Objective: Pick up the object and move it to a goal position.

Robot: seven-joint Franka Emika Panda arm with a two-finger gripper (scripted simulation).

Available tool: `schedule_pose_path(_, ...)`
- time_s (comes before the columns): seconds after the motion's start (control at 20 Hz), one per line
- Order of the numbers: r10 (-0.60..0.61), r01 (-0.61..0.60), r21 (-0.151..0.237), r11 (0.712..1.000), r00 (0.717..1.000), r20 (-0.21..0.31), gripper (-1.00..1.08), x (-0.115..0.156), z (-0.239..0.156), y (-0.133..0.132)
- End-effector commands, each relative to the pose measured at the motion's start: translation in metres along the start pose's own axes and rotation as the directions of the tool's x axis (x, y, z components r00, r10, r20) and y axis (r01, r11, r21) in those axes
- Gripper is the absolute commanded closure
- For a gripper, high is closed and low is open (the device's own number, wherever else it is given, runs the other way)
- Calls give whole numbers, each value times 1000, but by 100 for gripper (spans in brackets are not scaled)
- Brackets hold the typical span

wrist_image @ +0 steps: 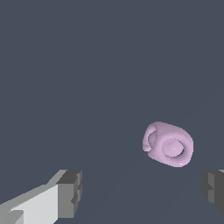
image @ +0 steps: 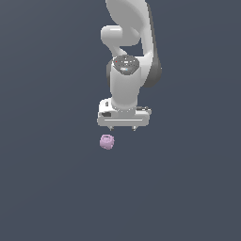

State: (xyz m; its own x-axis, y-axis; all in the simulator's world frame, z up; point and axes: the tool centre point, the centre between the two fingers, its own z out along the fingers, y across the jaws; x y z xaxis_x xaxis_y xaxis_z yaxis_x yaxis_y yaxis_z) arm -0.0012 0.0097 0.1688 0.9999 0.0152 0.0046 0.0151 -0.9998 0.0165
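The object (image: 107, 141) is a small pale pink-lilac lumpy thing with a hollow top, lying on the dark grey floor. My white gripper (image: 123, 128) hangs above it and a little toward the exterior view's right, with only the short fingertips showing under the hand. In the wrist view the object (wrist_image: 168, 144) lies beyond the line between my two fingertips (wrist_image: 70, 192), closer to the one at the frame's edge. The jaws stand wide apart and hold nothing. The gripper (wrist_image: 142, 190) is apart from the object.
The floor (image: 52, 179) is a plain dark grey surface all around. The white arm (image: 127, 47) rises behind the gripper. No other object shows.
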Motion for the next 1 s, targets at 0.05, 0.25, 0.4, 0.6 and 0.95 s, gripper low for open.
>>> schedule_pose_path(0.05,0,0,0,1000,1000,-1,-92,0,0,0)
schedule_pose_path(0.25,0,0,8,1000,1000,-14,-92,4,-9,-8)
schedule_pose_path(0.4,-7,7,15,1000,1000,-26,-92,7,-20,-18)
schedule_pose_path(0.6,-13,14,15,1000,999,-29,-92,7,-23,-21)
schedule_pose_path(0.95,63,-62,21,998,998,-19,-92,7,2,2)
